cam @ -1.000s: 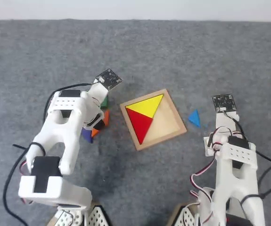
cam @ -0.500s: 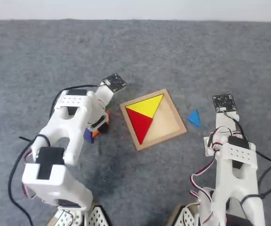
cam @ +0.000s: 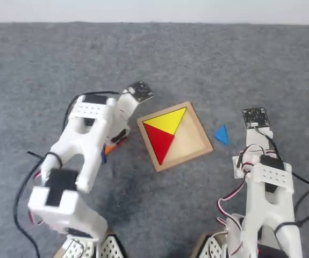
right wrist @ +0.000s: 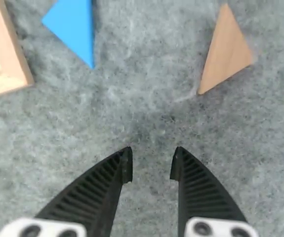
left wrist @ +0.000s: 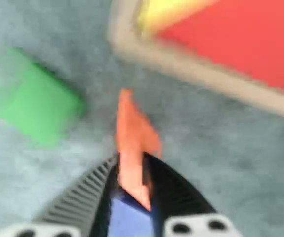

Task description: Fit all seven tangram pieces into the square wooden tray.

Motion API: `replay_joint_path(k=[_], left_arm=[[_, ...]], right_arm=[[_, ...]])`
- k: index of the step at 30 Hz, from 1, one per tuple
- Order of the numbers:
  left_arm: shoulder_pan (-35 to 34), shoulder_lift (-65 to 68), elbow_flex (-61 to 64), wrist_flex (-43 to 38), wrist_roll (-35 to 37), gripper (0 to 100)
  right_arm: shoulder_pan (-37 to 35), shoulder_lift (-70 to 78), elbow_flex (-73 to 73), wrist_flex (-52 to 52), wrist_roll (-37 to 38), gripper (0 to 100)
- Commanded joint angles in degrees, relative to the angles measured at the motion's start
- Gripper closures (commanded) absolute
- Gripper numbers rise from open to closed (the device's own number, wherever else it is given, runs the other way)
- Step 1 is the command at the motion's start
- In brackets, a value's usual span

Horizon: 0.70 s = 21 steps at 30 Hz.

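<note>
The square wooden tray (cam: 197, 146) lies mid-table with a yellow triangle (cam: 167, 121) and a red triangle (cam: 162, 142) inside it. My left gripper (left wrist: 132, 163) is shut on an orange piece (left wrist: 132, 138), held just off the tray's rim (left wrist: 196, 74). A green piece (left wrist: 38, 101) lies on the mat beside it, and a purple piece (left wrist: 124, 217) shows under the fingers. In the high view the left arm (cam: 92, 129) covers most of these pieces. My right gripper (right wrist: 150, 165) is open over bare mat, short of a blue triangle (right wrist: 75, 27) and a wood-coloured triangle (right wrist: 225, 49).
A grey felt mat (cam: 197, 64) covers the table. The blue triangle (cam: 222, 134) lies just right of the tray, in front of the right arm (cam: 261, 166). An orange sliver (cam: 113, 146) peeks out beneath the left arm. The mat's far half is open.
The left arm has swung right toward the tray's left corner, carrying the orange piece, and now covers the green and purple pieces. The right arm has kept still.
</note>
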Motion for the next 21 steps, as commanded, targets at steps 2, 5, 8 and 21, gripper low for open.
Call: replay_joint_path(k=[2,5,8,21], left_arm=[[3.87,-3.25,-7.43,6.77,4.13,97],[6.15,-3.52,-10.77,9.05,5.71,97],[5.36,-2.81,-11.74,8.79,6.59,93],[-2.64,-2.55,-5.41,0.88,0.35,80]], right_arm=[[0.13,-1.89,-0.35,-1.10,0.18,84.3],[0.13,-1.89,-0.35,-1.10,0.18,84.3],[0.13,-1.89,-0.35,-0.92,0.18,84.3],[0.13,-1.89,-0.35,-1.10,0.18,84.3]])
